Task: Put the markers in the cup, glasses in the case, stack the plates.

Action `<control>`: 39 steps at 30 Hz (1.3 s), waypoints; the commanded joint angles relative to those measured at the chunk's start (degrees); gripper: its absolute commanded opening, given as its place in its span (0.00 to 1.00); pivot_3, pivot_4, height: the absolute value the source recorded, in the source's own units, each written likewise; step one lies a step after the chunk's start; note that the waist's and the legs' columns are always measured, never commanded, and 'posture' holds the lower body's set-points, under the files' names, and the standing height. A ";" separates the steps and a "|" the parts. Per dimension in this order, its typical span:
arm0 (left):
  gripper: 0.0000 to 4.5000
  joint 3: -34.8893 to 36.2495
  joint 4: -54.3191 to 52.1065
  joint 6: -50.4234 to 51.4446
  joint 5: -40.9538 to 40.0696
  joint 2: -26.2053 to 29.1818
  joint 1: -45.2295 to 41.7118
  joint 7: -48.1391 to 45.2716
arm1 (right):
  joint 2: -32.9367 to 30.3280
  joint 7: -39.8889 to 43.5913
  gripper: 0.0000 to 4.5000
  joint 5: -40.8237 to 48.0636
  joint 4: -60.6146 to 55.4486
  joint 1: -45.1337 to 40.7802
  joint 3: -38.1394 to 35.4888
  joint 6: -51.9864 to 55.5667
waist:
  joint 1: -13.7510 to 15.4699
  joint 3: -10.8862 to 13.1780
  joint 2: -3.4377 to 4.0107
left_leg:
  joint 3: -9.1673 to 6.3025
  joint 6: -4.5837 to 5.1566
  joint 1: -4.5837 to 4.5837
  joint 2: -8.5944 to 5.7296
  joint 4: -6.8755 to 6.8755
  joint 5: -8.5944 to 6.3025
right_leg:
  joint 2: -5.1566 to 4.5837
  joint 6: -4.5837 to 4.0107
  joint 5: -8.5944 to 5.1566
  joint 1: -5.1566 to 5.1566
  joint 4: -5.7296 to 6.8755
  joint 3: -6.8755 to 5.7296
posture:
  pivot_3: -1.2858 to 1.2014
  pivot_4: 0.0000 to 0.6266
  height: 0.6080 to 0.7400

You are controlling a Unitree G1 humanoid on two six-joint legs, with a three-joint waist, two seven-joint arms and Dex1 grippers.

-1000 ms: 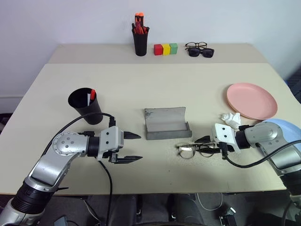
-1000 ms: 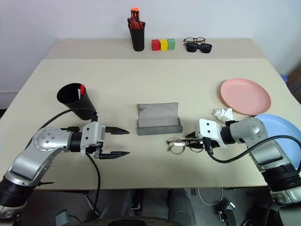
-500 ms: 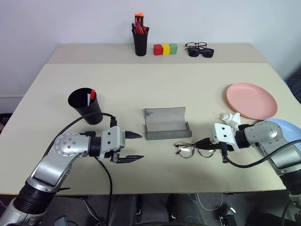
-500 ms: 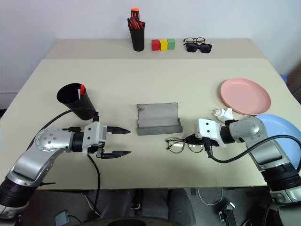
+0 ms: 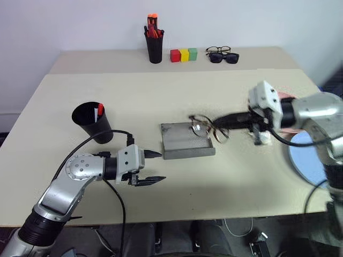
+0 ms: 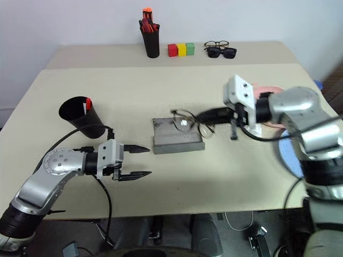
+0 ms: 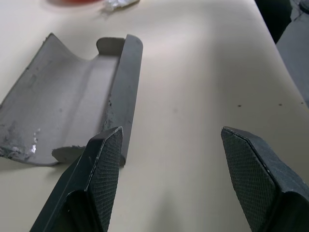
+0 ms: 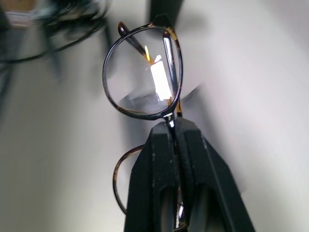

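- Our right gripper point(image 5: 221, 122) is clamped on the glasses point(image 5: 202, 127) at the bridge and holds them in the air over the right part of the open case point(image 5: 181, 141).
- Our left gripper point(image 5: 154, 167), jaws apart and empty, hovers above the table point(image 5: 225, 182) near the case's left end.
- The cup point(image 5: 92, 121) stands left of the case with markers point(image 5: 99, 111) in it.

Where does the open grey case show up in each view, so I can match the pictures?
Left eye view: the case lies mid-table, open.
Right eye view: the case is mid-table too.
Left wrist view: the case lies just beyond the left gripper.
Right wrist view: I cannot make out the case.
Shared landmark: the glasses, pinched by the right gripper and hanging over the case.
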 commanded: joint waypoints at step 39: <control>0.74 3.14 -0.30 3.92 0.16 -2.85 -2.86 7.67 | 8.20 -14.68 0.75 -12.55 -2.04 10.07 -1.21 -3.16 | 0.18 0.00 -0.01 | 0.03 -0.26 0.07 -0.10 -0.43 0.20 | 0.01 0.16 0.09 -0.15 0.06 -0.02 | 0.52 0.24 1.00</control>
